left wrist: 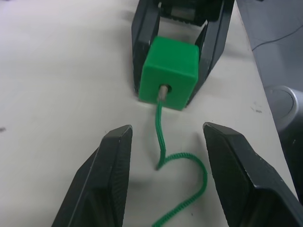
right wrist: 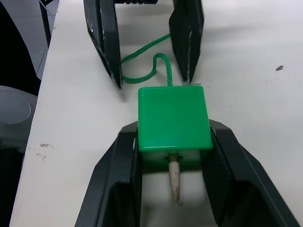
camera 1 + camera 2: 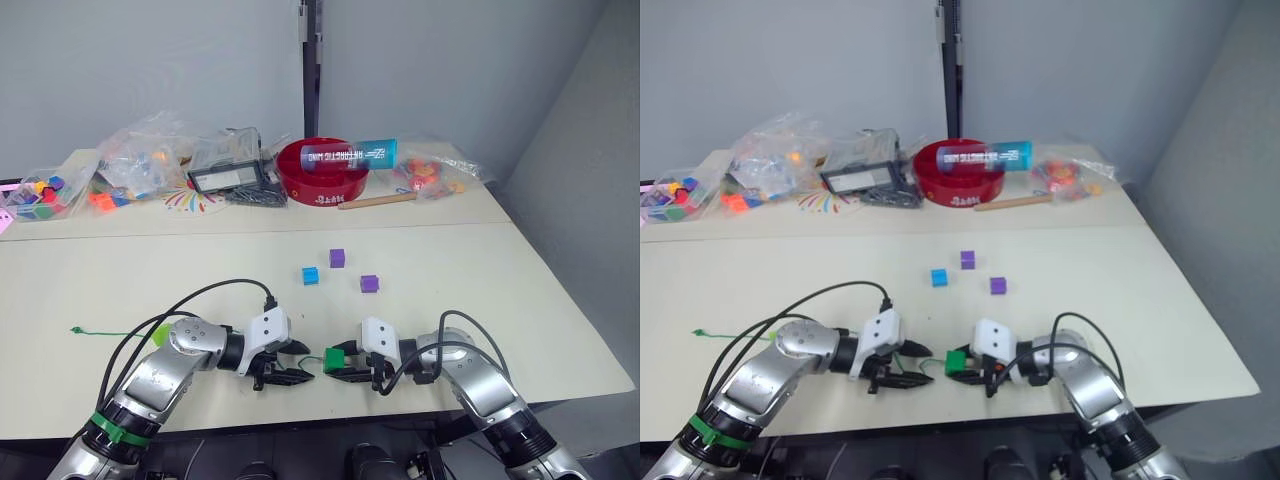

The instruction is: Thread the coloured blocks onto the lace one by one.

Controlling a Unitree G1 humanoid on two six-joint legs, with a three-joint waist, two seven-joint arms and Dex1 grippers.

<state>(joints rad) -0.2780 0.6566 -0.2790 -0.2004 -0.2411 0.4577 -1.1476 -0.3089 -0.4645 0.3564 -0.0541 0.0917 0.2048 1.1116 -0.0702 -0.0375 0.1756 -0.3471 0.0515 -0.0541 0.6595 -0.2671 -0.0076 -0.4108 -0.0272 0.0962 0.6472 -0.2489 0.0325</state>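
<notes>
Near the table's (image 3: 560,330) front edge the right gripper (image 2: 173,182) was clamped on the hard, light dark green block (image 2: 173,122), the lace's (image 1: 184,163) stiff pale tip (image 2: 174,177) poking through, facing away from the left gripper's (image 1: 163,165) parted fingers.

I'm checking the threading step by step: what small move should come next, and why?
Probably the open left gripper should close on the lace between its fingers: the pale tip already pokes out of the dark green block clamped by the right gripper, lace slack behind.
</notes>
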